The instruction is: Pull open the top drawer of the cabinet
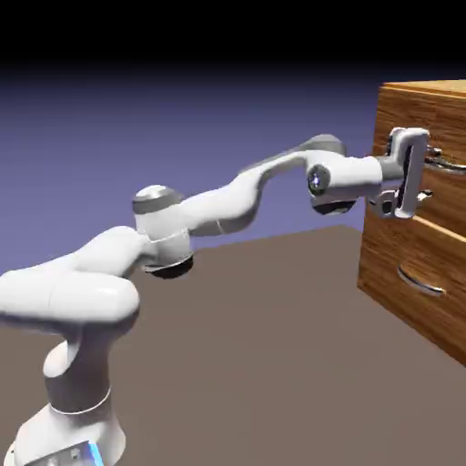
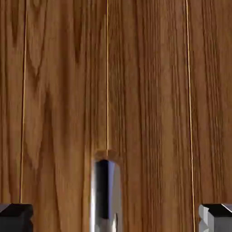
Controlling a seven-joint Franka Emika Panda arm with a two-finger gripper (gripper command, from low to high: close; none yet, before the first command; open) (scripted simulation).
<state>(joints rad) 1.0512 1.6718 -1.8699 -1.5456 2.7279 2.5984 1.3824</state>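
The brown wood-grain cabinet (image 1: 426, 96) stands at the exterior view's right. Its top drawer (image 1: 448, 202) looks closed, flush with the front, and carries a curved silver handle (image 1: 445, 164). My gripper (image 1: 420, 176) is right at that handle, open, with one finger above it and one below. In the hand view the top drawer's wood (image 2: 149, 90) fills the picture. The silver handle (image 2: 105, 195) rises from the bottom edge between my two grey fingertips (image 2: 16, 218), closer to the left one, and touches neither. My gripper (image 2: 115, 221) holds nothing.
The lower drawer (image 1: 400, 244), with the same silver handle (image 1: 421, 280), sits closed beneath the top one. The cabinet rests on a brown floor (image 1: 273, 346). My white arm (image 1: 218, 205) stretches from the lower left across to the cabinet.
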